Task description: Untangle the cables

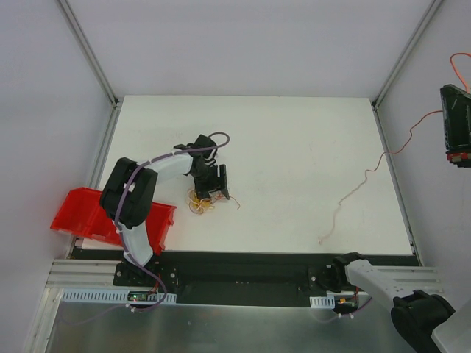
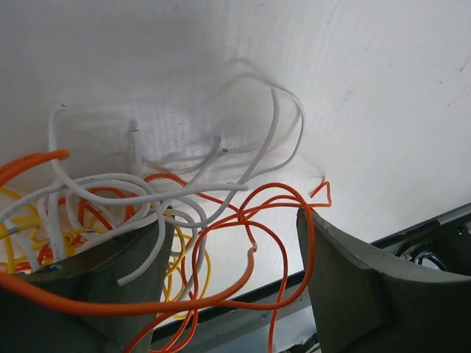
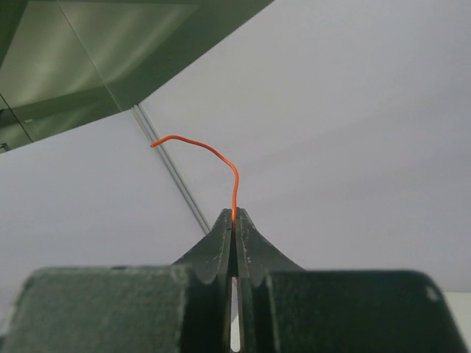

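**Hooked loops on the left, a thin pinch on the right**

At the bench's (image 1: 294, 147) near left corner sits a red plastic bin (image 1: 81, 213), out of the action. Just right of it, close to the near edge, lies the tangle of thin orange, yellow and white wire strands (image 1: 199, 204). The left end effector (image 2: 229, 224) hangs over it with its fingers apart, gripping nothing. The wrist view shows an orange strand draped across one finger and white loops lying against it. That is the likely trouble here. If this arm lifts or swings away, the hooked loops could come along, cinching the knot or dragging the whole bundle toward the near edge.

Further right, one long orange wire (image 3: 235, 187) climbs from the bench toward the right edge. It ends at the right end effector (image 3: 234, 215), which is high up and clamped together on the wire near its end. The wire's lower tail rests on the bench well apart from the tangle, so it looks free of it. Two risks remain: so fine a wire may slip from the pinch, and letting go up there could drop it off the bench.
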You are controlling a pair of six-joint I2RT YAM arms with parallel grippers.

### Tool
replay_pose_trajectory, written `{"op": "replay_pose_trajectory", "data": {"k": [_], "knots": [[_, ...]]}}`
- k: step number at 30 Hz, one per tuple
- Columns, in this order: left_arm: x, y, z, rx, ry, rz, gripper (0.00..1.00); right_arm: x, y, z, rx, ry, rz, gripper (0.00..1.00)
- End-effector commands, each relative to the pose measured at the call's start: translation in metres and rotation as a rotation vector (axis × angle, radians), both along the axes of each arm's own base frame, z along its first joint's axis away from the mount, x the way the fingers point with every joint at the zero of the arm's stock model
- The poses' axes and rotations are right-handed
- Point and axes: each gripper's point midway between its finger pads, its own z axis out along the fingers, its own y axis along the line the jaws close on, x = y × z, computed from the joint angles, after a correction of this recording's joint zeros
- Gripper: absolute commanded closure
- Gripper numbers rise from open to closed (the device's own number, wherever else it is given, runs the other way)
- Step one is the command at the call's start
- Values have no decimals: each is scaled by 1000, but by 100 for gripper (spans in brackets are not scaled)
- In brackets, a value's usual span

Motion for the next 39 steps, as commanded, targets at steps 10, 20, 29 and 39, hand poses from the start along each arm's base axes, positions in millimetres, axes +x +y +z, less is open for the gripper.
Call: {"op": "replay_pose_trajectory", "data": {"k": [10, 20, 29, 39], "knots": [[20, -26, 178, -344, -417, -95, 10, 102, 45, -80, -129, 281, 58, 100], [7, -38, 259, -548, -590, -136, 14, 124, 79, -116, -132, 387, 211, 100], [-4, -65, 243, -573, -523, -186, 18, 131, 101, -275, -159, 783, 326, 100], [-2, -77, 216, -547, -443, -187, 14, 120, 78, -329, -321, 880, 224, 100]]}}
